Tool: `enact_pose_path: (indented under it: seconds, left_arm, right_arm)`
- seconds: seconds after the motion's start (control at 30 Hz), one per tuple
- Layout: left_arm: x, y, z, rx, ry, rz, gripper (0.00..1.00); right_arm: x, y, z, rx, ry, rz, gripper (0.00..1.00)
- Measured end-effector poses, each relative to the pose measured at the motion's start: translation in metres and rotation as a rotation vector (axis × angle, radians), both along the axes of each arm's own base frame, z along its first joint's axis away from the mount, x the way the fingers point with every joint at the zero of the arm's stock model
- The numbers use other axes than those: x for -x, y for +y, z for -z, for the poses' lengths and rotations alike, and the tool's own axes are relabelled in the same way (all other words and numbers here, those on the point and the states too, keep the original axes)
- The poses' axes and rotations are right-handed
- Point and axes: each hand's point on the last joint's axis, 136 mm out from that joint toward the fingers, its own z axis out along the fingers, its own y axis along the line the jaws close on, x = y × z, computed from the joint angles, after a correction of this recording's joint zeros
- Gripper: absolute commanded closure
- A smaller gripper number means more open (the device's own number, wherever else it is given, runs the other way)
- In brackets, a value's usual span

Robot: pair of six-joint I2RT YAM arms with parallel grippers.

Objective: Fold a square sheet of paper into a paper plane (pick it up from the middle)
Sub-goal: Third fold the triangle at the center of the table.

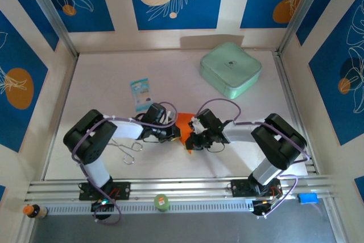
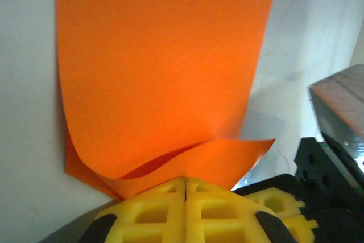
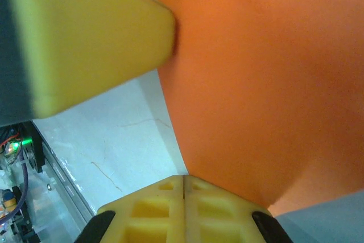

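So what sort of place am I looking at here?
Most likely a robot lab test cell: left arm and right arm mounted on an aluminium rail at a white table's near edge, boxed in by blue leaf-print wall panels, with the square sheet of paper between them.

My left arm (image 1: 88, 135) and right arm (image 1: 278, 140): black joint housings, white links, purple cables looped alongside. My fingers (image 2: 170, 197): yellow moulded plastic, rectangular recesses, black inserts at outer corners.
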Motion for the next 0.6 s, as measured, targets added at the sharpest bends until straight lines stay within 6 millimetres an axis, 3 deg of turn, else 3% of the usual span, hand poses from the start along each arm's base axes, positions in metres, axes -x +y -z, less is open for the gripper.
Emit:
enact_pose_path:
  seconds: [0.13, 0.23, 0.47, 0.6]
  left_arm:
    - [-0.003, -0.002, -0.02, 0.028, -0.049, -0.001, 0.96]
    - [0.001, -0.007, -0.025, 0.035, -0.057, 0.011, 0.98]
    - [0.016, -0.022, -0.011, 0.007, -0.021, 0.059, 1.0]
    - [0.016, -0.016, 0.007, -0.05, 0.015, 0.04, 1.0]
  right_arm:
    - [0.0, -0.002, 0.0, -0.005, 0.01, -0.001, 1.0]
    - [0.001, -0.002, 0.0, -0.007, 0.013, -0.008, 1.0]
    - [0.002, -0.002, 0.001, -0.01, 0.018, -0.014, 1.0]
    - [0.002, -0.002, 0.001, -0.01, 0.018, -0.014, 1.0]
